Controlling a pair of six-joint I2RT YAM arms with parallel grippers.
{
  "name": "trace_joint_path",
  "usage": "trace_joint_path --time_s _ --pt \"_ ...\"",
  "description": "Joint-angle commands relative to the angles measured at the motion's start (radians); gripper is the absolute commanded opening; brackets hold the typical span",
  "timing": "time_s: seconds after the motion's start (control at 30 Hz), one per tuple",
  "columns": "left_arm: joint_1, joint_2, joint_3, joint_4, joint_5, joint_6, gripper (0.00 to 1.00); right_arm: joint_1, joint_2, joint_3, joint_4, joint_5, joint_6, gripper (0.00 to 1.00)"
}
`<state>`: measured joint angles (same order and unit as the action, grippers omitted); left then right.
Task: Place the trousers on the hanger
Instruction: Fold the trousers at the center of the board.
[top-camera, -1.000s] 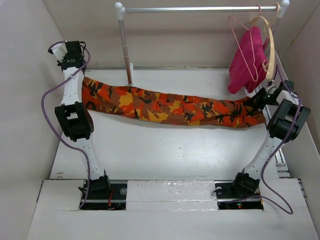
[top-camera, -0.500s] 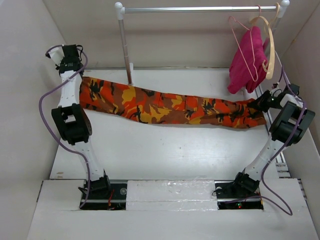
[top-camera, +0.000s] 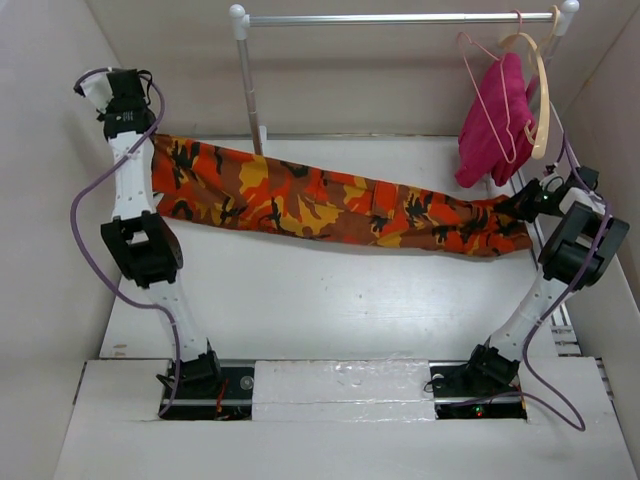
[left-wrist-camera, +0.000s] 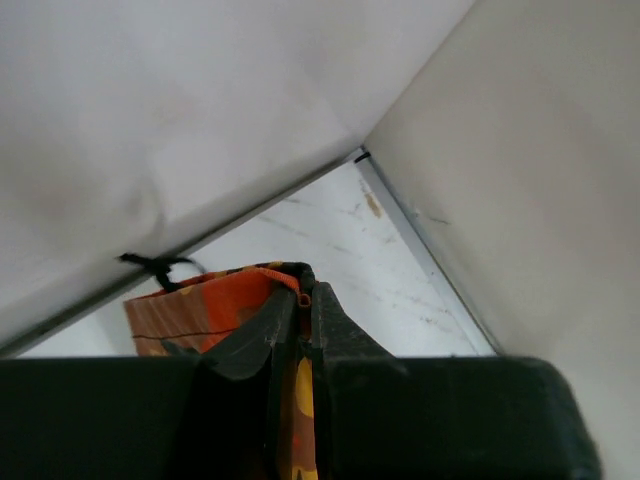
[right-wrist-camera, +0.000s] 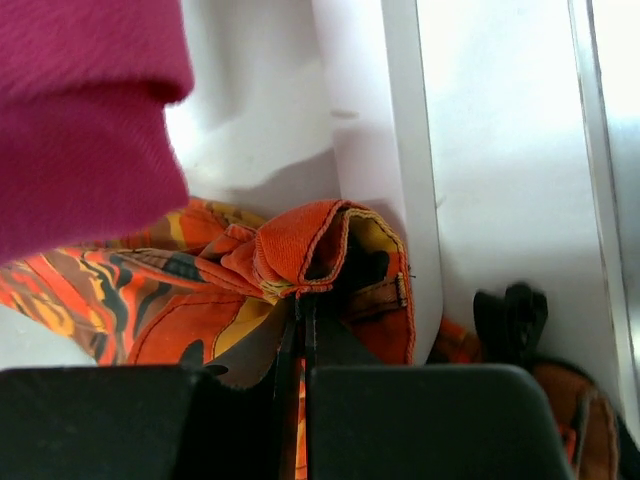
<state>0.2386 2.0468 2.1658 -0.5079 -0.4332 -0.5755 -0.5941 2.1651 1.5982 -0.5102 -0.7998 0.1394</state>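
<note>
Left hand clamped on trousers edge

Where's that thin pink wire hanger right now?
In the top view the pink wire hanger hangs at the right end of the metal rail, beside the wooden hanger and against the magenta cloth.

This is looking like a robotics lab test cell rather than a home. Plain white panels are boxing in a white table on three sides. The left arm and the right arm are standing bolted at its near edge on black base plates, and purple cables are looping loose beside them. A bare metal rail is standing at the back like a stand-in wardrobe, with the hanger hanging from it. The trousers are stretching across the table as a prop.
</note>
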Motion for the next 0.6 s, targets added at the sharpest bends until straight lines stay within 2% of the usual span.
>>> trace_joint_path --time_s 0.0,0.1,0.13,0.17,0.2,0.23,0.27,0.3,0.37,0.4,0.47,0.5,0.57 --pt "0.013 0.147 0.137 0.012 -0.021 0.039 0.0 0.0 0.041 0.077 0.071 0.076 -0.011 0.0" --pt "0.013 0.228 0.187 0.028 0.001 0.055 0.0 0.011 0.056 0.077 0.108 0.074 0.012 0.0" --pt "0.013 0.258 0.196 0.031 0.025 0.063 0.04 0.011 0.059 0.071 0.117 0.074 0.015 0.0" --pt "0.013 0.269 0.203 0.043 0.039 0.071 0.12 0.011 0.062 0.066 0.119 0.079 0.019 0.0" --pt "0.013 0.277 0.201 0.042 0.05 0.075 0.27 0.02 0.059 0.06 0.121 0.08 0.019 0.0" --pt "0.013 0.285 0.201 0.037 0.074 0.08 0.33 0.02 0.058 0.055 0.121 0.085 0.019 0.02" --pt "0.013 0.282 0.192 0.034 0.088 0.083 0.4 0.02 0.053 0.043 0.127 0.091 0.02 0.13" --pt "0.013 0.277 0.183 0.034 0.103 0.089 0.57 0.02 0.042 0.037 0.134 0.085 0.022 0.2" --pt "0.013 0.244 0.151 0.034 0.117 0.091 0.68 0.02 0.03 0.017 0.173 0.064 0.045 0.4" --pt "0.013 0.222 0.137 0.038 0.114 0.089 0.77 0.02 0.026 0.017 0.171 0.059 0.048 0.46" --pt "0.013 0.162 0.108 0.032 0.103 0.092 0.82 0.02 0.012 0.041 0.162 0.045 0.04 0.57" --pt "0.013 0.106 0.088 0.029 0.087 0.091 0.82 0.02 0.004 0.052 0.135 0.039 0.02 0.59" --pt "0.013 0.038 -0.058 0.052 0.074 0.077 0.82 0.02 -0.008 0.068 0.108 0.037 -0.003 0.63"
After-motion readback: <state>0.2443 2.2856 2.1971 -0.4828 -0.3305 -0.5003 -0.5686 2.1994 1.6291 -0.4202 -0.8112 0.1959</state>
